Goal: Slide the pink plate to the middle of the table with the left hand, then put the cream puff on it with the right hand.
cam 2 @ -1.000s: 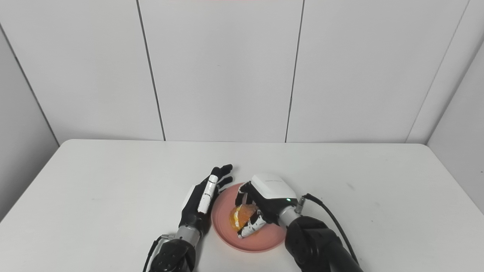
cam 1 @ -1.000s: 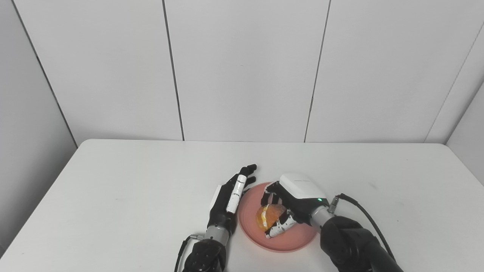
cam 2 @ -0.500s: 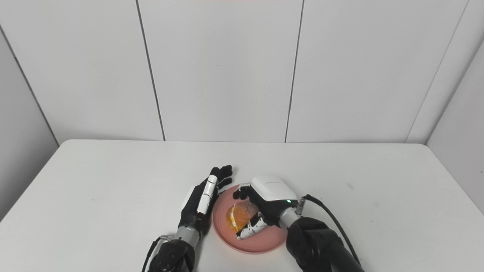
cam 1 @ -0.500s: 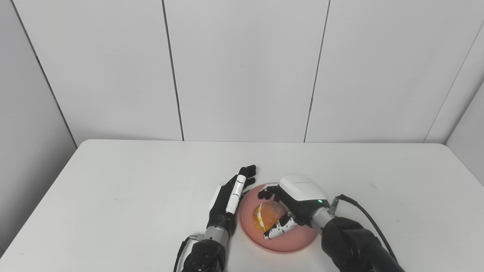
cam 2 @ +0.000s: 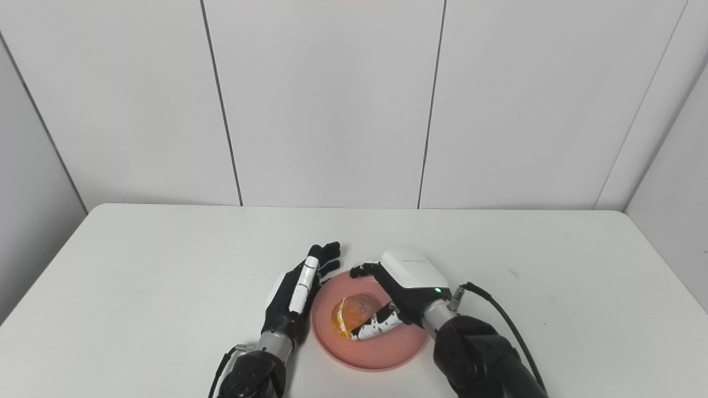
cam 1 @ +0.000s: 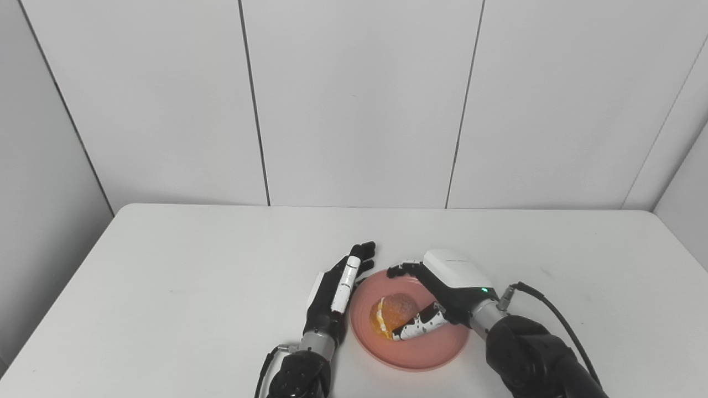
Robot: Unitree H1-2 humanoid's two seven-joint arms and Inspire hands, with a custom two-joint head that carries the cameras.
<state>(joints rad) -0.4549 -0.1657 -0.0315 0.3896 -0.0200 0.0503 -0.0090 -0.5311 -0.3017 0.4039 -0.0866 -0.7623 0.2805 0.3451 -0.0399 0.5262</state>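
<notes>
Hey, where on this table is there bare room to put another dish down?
The table is bare left of the left hand, right of the right hand, and behind both. It is crowded front-center, around the pink plate with the cream puff.

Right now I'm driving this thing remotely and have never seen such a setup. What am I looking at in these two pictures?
Both pictures come from two cameras side by side on the robot's head, looking down at a white table, so they show one scene. The black-and-white shapes rising from the bottom edge are the robot's own hands. The left hand is flat and open, its fingers straight, beside the left rim of the pink plate. The cream puff lies on the plate. The right hand is open around the puff, fingers spread past it and thumb alongside, no longer closed on it. Nothing is held.
</notes>
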